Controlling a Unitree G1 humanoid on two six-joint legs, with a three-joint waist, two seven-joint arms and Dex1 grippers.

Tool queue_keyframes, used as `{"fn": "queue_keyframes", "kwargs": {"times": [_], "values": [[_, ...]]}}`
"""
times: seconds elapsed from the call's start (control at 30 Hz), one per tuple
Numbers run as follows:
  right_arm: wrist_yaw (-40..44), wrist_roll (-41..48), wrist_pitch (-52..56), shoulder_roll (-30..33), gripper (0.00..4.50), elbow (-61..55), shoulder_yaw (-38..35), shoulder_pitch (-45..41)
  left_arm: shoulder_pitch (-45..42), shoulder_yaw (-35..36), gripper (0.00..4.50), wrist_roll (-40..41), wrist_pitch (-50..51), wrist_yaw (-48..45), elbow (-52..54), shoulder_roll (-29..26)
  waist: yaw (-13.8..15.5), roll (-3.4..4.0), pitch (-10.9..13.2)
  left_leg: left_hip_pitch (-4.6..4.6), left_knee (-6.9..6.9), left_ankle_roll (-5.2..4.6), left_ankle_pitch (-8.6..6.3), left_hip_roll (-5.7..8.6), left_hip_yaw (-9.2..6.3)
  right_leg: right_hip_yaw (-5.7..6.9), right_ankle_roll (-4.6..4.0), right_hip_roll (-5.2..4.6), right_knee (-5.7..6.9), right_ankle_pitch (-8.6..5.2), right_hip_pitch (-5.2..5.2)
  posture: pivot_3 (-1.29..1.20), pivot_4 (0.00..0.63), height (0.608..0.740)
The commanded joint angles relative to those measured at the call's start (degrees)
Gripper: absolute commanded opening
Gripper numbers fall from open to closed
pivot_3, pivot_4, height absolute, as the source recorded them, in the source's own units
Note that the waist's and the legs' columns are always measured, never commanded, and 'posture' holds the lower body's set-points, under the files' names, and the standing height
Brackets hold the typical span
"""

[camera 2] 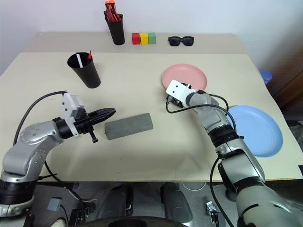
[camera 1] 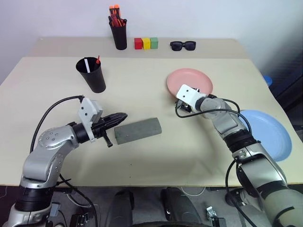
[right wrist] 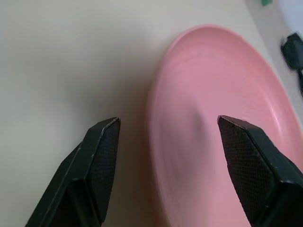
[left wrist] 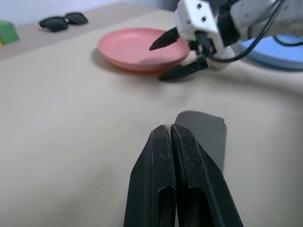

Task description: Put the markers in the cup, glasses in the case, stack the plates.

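The black cup [camera 1: 93, 75] stands at the back left with a white marker [camera 1: 87, 65] and a red marker [camera 1: 97, 60] sticking out of it. The grey case [camera 1: 138, 130] lies closed in the middle; the glasses are at the back. My left gripper [left wrist: 168, 128] is shut and empty, its tips just short of the case's left end. The pink plate [camera 1: 196, 80] lies right of centre, the light blue plate [camera 1: 270, 135] nearer on the right. My right gripper [right wrist: 168, 122] is open, its fingers either side of the pink plate's near rim, one over the plate and one over the table.
At the back stand a black pen holder [camera 1: 119, 35] with orange-capped pens, three coloured blocks [camera 1: 146, 43] and black sunglasses [camera 1: 182, 45]. The table's front edge [camera 1: 156, 185] runs close to me.
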State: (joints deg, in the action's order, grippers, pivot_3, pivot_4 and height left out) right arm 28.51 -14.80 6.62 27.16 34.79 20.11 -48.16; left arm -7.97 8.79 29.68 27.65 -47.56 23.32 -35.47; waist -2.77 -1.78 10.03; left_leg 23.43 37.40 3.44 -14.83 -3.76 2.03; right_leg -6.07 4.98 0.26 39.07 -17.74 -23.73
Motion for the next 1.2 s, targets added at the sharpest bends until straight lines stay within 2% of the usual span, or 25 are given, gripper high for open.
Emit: {"fn": "queue_keyframes", "kwargs": {"times": [0.03, 0.17, 0.2, 0.37, 0.5, 0.67, 0.83, 0.97, 1.07, 1.2], "values": [[-0.24, -1.13, -3.48, -0.75, 2.43, 2.83, -0.59, -2.27, 1.55, 2.03, 0.0, 2.24, 0.25, 0.98, 4.14, -0.37, -0.01, 0.0, 0.0, -0.02, 0.0, 0.0, 0.0, 0.0, 0.01, 0.0, 0.0, 0.0, 0.0, 0.0, 0.02, 0.0, 0.15, 0.74], [0.74, -1.79, -4.73, -0.37, 0.33, 0.65, -0.89, -1.56, 2.8, 2.2, 0.0, 2.48, 0.47, 2.61, 5.48, -0.16, -0.13, 0.01, 0.0, -0.04, 0.02, 0.0, 0.0, 0.0, -0.03, 0.02, -0.01, 0.0, 0.03, 0.01, 0.04, 0.0, 0.15, 0.74], [1.0, -1.84, -4.8, -0.18, 0.05, -0.3, -1.12, -1.22, 2.81, 2.12, 0.0, 2.58, 0.49, 2.85, 5.55, -0.14, -0.13, 0.01, 0.0, -0.04, 0.02, 0.0, 0.0, 0.0, -0.03, 0.02, -0.01, 0.0, 0.04, 0.01, 0.03, 0.0, 0.15, 0.74], [1.27, -2.82, -4.52, 2.33, 0.05, -7.48, -2.49, 1.25, 0.78, 0.73, 0.0, 1.91, -0.11, 4.0, 3.67, 0.53, 0.03, 0.01, 0.01, -0.03, 0.01, 0.0, 0.0, 0.0, -0.04, 0.02, -0.01, 0.0, 0.04, 0.01, 0.03, 0.0, 0.15, 0.74], [4.82, -0.72, -0.05, 8.56, 0.05, -20.6, -7.41, 6.62, -2.12, -0.9, 0.0, 1.79, -1.21, 3.58, 2.29, 1.61, 0.47, 0.02, 0.01, -0.01, 0.03, 0.0, 0.0, 0.03, -0.06, 0.04, 0.0, -0.02, 0.02, 0.0, 0.05, 0.0, 0.15, 0.74], [14.2, 8.37, 10.36, 19.06, 0.05, -40.36, -20.8, 20.06, -7.03, -5.81, 0.0, 2.93, -1.03, 1.09, 1.19, 3.94, 1.26, 0.03, 0.01, 0.01, 0.02, 0.0, 0.0, 0.04, -0.07, 0.06, 0.02, -0.03, -0.02, 0.0, 0.07, 0.0, 0.15, 0.74], [20.02, 14.51, 18.57, 26.05, 0.05, -51.76, -34.2, 36.08, -11.4, -12.29, 0.0, 2.0, -2.12, -1.66, -0.14, 7.54, 1.54, 0.04, 0.01, -0.1, 0.03, 0.0, 0.0, 0.04, -0.08, 0.04, 0.02, 0.04, -0.03, 0.0, 0.19, 0.0, 0.15, 0.74], [20.76, 15.06, 21.49, 27.12, 0.05, -55.93, -41.22, 47.58, -13.66, -14.55, 0.0, 1.33, -3.12, -2.81, -3.15, 9.7, 1.47, 0.04, 0.01, -0.2, 0.06, -0.01, 0.0, 0.05, -0.1, 0.03, 0.02, 0.07, -0.03, -0.01, 0.29, 0.0, 0.15, 0.74], [20.52, 13.47, 21.58, 26.84, 0.05, -56.99, -43.81, 56.19, -14.42, -15.53, 0.0, 0.76, -4.08, -4.02, -4.74, 10.25, 1.6, 0.06, 0.0, -0.23, 0.1, 0.0, 0.0, 0.05, -0.11, 0.01, 0.03, 0.09, -0.02, -0.01, 0.33, 0.0, 0.15, 0.74], [21.37, 14.87, 23.0, 26.94, 0.05, -57.52, -44.73, 60.52, -14.57, -15.22, 0.0, 0.35, -4.88, -5.25, -6.01, 9.96, 1.26, 0.07, -0.01, -0.23, 0.16, -0.01, 0.0, 0.06, -0.1, -0.02, 0.04, 0.09, -0.02, -0.02, 0.35, 0.0, 0.15, 0.74]]}}
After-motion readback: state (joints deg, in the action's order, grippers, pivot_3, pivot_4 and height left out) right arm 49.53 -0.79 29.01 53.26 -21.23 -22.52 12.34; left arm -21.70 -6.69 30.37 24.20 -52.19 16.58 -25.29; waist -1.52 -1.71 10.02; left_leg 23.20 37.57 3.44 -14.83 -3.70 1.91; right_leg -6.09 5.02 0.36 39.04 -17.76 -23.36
